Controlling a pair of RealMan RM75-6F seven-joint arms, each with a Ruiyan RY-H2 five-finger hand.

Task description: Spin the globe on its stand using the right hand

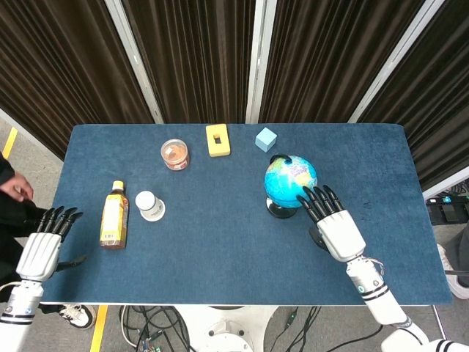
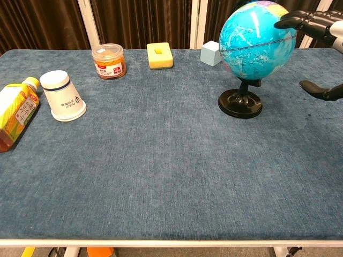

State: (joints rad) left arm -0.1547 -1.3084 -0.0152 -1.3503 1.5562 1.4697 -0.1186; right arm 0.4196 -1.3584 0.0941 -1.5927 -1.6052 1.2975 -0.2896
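Globe (image 1: pixel 289 178) stands upright on its black stand (image 2: pixel 240 103) toward the right side of the blue bench (image 1: pixel 234 249), with a pale blue cube (image 1: pixel 266 138) just behind it. We see the right hand (image 1: pixel 333 224) reaching in from the near right, palm down, its dark fingers (image 1: pixel 314 200) spread apart and their tips lying against the globe's right face; in the chest view the fingertips (image 2: pixel 292 20) meet the sphere high on its side while the thumb hangs apart below, clear of the stand. The hand grips nothing. The left hand (image 1: pixel 44 246) sits at the bench's near left edge, fingers extended and slightly apart, holding nothing. On the left half we find a tea bottle (image 1: pixel 114 215) lying on its side, a white cup (image 1: pixel 149 205) beside it, and farther back a small orange-lidded jar (image 1: pixel 174 153) and a yellow block (image 1: pixel 218 139).
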